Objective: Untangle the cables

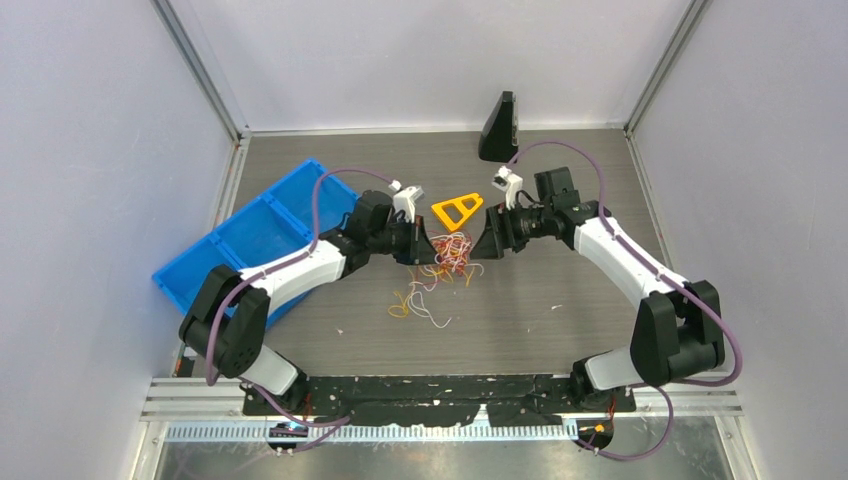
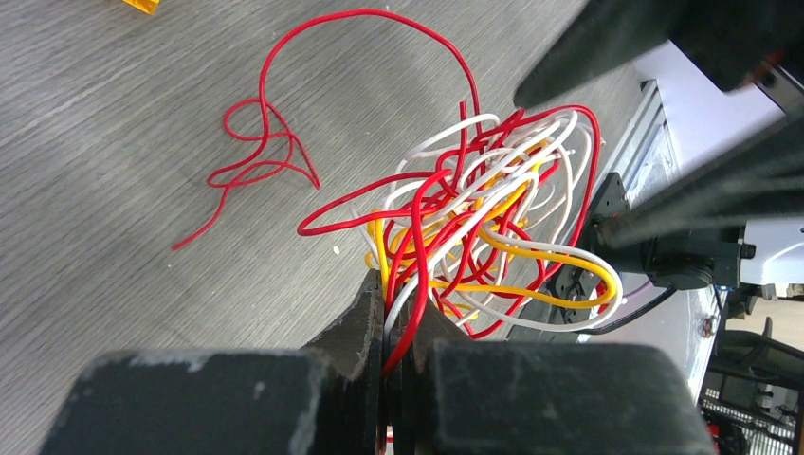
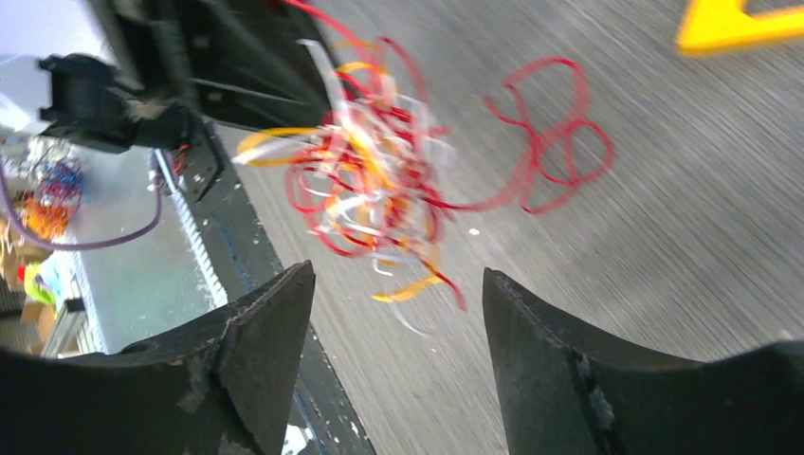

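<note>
Middle of the worktop [image 1: 560, 300], and the left end effector [image 2: 387, 301] is clenched on a few strands at the edge of the cable tangle [image 2: 484, 213] — red, white and yellow wires bunched in a loose ball. The ball is lifted clear of the surface. One long red loop [image 2: 265, 152] trails out on the far side, towards the yellow triangle [image 1: 457, 208].

Facing it from the right, the right end effector [image 3: 398, 308] stands released, jaws spread wide. The ball is right in front of them but nothing sits between them. Its own view is blurred, so fine detail there is lost. A few loose strands [image 1: 418, 300] trail from the ball just near of the pair.

My read: this is the pull-apart step, one side anchored and the other lining up for a grip. The next move calls for the right jaws to close on a single outlying wire — not the dense core — and draw it away to the right against the left's hold. Grab a whole clump and the knot likely only tightens.
</note>
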